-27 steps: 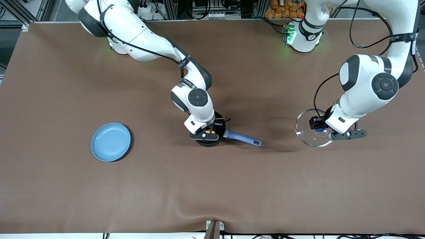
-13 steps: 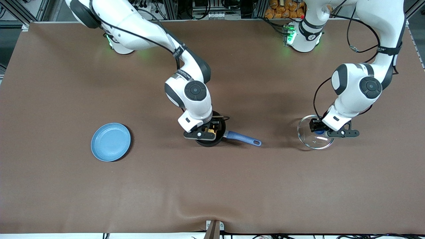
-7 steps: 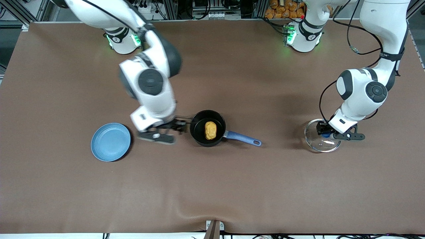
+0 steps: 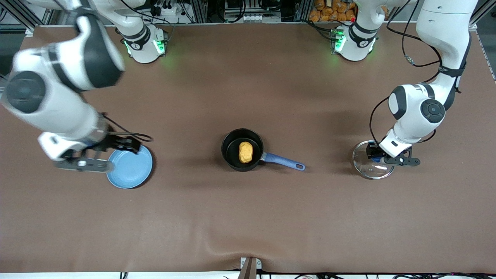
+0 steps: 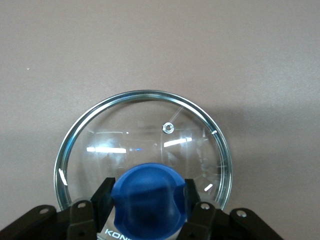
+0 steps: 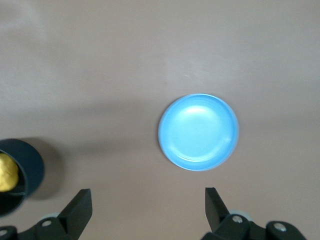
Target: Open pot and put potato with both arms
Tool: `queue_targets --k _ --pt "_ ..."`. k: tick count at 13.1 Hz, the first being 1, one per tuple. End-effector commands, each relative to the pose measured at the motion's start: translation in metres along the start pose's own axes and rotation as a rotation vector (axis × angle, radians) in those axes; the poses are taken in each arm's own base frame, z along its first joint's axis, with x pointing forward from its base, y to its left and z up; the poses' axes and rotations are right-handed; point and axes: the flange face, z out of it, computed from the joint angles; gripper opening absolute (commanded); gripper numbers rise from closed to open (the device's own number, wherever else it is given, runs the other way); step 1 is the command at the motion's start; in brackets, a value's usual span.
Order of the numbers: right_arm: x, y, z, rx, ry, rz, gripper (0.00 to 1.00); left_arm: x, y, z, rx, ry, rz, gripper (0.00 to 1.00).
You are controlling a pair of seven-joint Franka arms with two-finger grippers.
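Note:
The black pot [image 4: 232, 149] with its long blue handle [image 4: 283, 161] stands open mid-table. The yellow-orange potato [image 4: 245, 152] lies inside it. My right gripper [image 4: 83, 164] is up in the air over the edge of a blue plate, away from the pot; in the right wrist view it [image 6: 147, 210] is open and empty, with the pot [image 6: 22, 167] and potato [image 6: 7, 172] at the frame's edge. My left gripper [image 4: 378, 158] is shut on the blue knob [image 5: 149, 200] of the glass lid [image 4: 370, 167], low at the table toward the left arm's end.
A flat blue plate [image 4: 131, 168] lies toward the right arm's end of the table, level with the pot; it also shows in the right wrist view [image 6: 198, 131]. Brown cloth covers the table. A metal bracket [image 4: 249, 265] sits at the near edge.
My right arm has swung from over the pot toward its own end, leaving the potato in the pot. My left gripper has kept hold of the lid and lowered it to the table.

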Motion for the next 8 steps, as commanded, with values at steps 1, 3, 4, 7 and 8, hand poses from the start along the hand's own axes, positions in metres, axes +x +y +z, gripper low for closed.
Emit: queue_targets --k 1,3,4,7,8 --pt "-0.015 0.08 -0.024 0.062 -0.028 -0.038 1.0 0.004 -0.001 -0.001 -0.007 0.017 0.008 0.0" --pt "-0.022 0.139 -0.036 0.055 -0.025 -0.123 1.0 0.002 0.0 0.004 -0.009 0.009 0.005 0.0" --pt "-0.028 0.161 -0.043 0.052 -0.024 -0.119 1.0 0.002 0.0 0.007 -0.009 0.011 0.005 0.0" --pt "-0.042 0.205 -0.055 0.055 -0.013 -0.062 1.0 0.01 0.0 0.007 -0.012 0.022 -0.007 1.0" --pt "-0.045 0.208 -0.056 0.056 -0.007 -0.073 1.0 0.011 0.002 0.006 -0.014 0.025 -0.013 1.0"
